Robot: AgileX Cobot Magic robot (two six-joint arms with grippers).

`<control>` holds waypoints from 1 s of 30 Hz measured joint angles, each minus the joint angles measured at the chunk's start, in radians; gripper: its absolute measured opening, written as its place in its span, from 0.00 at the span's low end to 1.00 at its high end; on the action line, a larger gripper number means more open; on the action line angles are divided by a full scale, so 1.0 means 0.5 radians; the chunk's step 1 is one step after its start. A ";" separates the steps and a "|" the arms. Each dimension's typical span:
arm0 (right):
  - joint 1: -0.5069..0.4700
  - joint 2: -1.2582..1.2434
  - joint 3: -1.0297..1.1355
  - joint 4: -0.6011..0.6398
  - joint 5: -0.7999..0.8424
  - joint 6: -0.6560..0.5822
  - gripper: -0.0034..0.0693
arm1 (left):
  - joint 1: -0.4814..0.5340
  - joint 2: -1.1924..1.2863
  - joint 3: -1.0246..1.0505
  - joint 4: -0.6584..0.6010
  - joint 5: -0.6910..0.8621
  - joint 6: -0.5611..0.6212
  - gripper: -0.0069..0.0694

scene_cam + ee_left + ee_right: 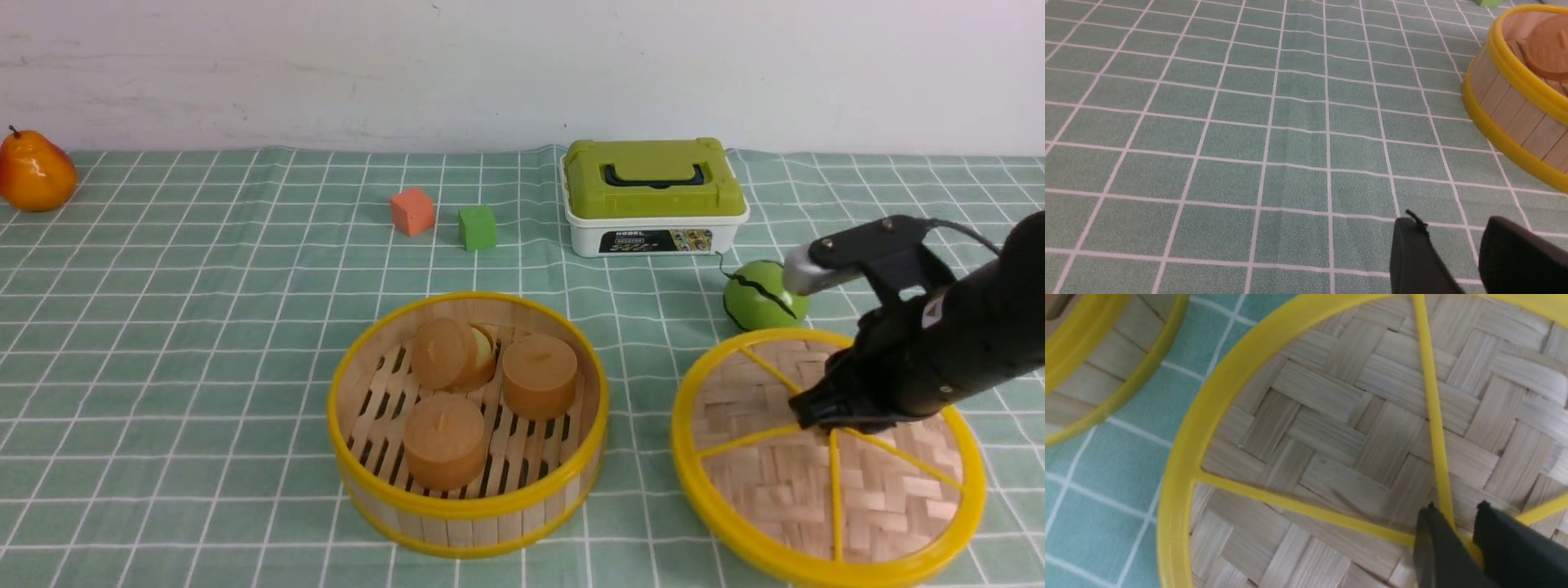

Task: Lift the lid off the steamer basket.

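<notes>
The steamer basket (pixel 468 510) stands uncovered in the middle of the cloth, with three brown round cakes (pixel 445 441) on its slatted floor. Its wall (pixel 1506 106) also shows in the left wrist view. The lid (pixel 759 457), woven bamboo with a yellow rim and spokes, is to the basket's right, low at the cloth; whether it touches the cloth I cannot tell. My right gripper (pixel 816 412) is shut on the lid's (pixel 1331 428) centre knob, one finger on each side of the knob (pixel 1455 506). My left gripper (pixel 1451 222) hangs open over bare cloth, left of the basket.
A white box with a green lid (pixel 653 192) stands at the back. A green ball (pixel 755 298) lies just behind the lid. An orange cube (pixel 411 211) and a green cube (pixel 477 227) sit behind the basket, and a pear (pixel 34 171) at the far left.
</notes>
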 joint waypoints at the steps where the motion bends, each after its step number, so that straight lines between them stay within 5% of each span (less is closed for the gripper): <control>1: 0.000 0.041 0.002 0.008 -0.049 0.000 0.16 | 0.000 0.000 0.000 0.000 0.000 0.000 0.40; 6: 0.000 0.170 0.004 0.021 -0.157 0.000 0.20 | 0.000 0.000 0.000 0.000 0.000 0.000 0.40; 13: 0.000 0.104 -0.079 0.023 -0.030 0.024 0.46 | 0.000 0.000 0.000 0.000 0.000 0.000 0.40; 16: 0.000 -0.159 -0.129 0.028 0.060 0.026 0.49 | 0.000 0.000 0.000 0.000 0.000 0.000 0.40; 18: 0.000 -0.303 -0.134 0.028 0.074 0.026 0.47 | 0.000 0.000 0.000 0.000 0.000 0.000 0.40; 26: 0.000 -1.323 -0.004 -0.017 0.300 0.029 0.07 | 0.000 0.000 0.000 0.000 0.000 0.000 0.40; 30: 0.000 -1.666 0.238 -0.017 0.347 0.083 0.02 | 0.000 0.000 0.000 0.000 0.000 0.000 0.40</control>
